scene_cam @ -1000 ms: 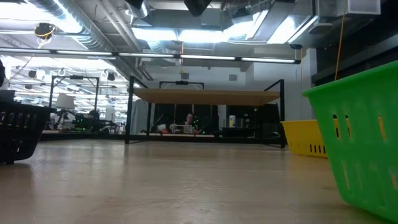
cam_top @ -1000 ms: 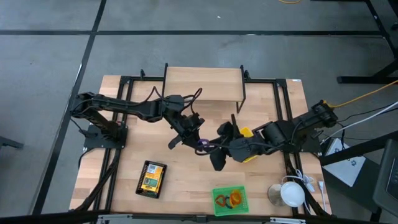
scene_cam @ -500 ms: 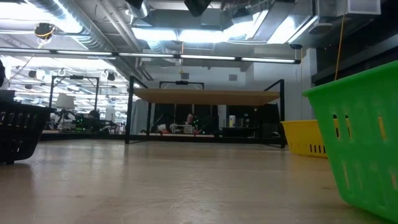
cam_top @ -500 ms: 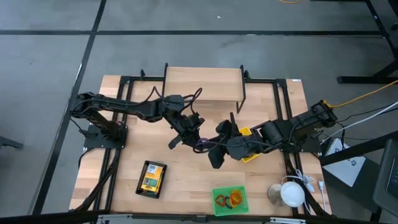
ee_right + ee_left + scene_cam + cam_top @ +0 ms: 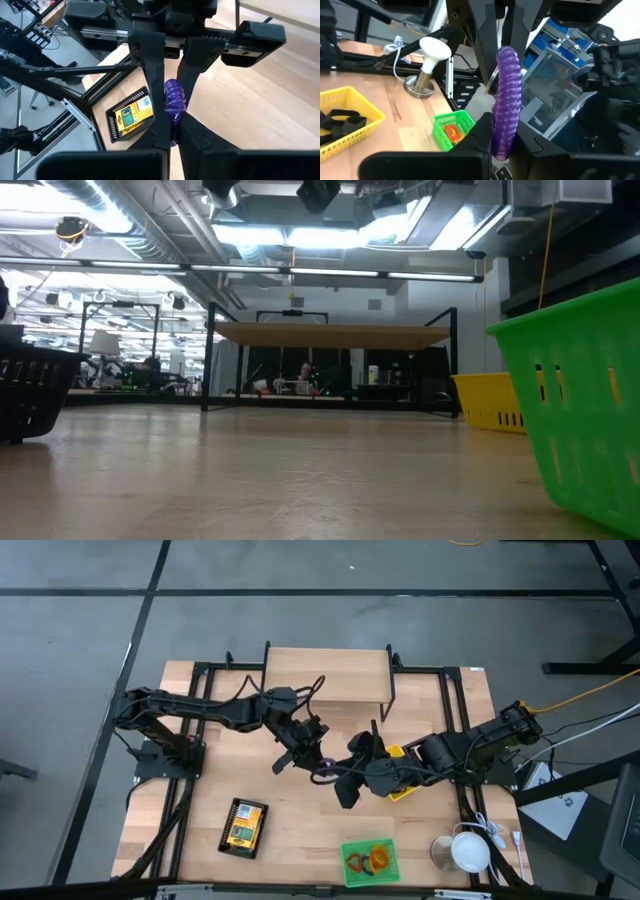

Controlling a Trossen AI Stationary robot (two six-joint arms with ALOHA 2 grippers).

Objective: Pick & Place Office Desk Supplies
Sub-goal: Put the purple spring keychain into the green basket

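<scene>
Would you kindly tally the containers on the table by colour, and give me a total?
Yellow bin: 1
Green bin: 1
Black mesh tray: 1
Total: 3

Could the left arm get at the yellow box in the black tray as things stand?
Probably not yet. The left gripper is shut on the purple ring, which the right gripper also clamps mid-table. The yellow box lies uncovered in the black tray, nothing above it.
</scene>
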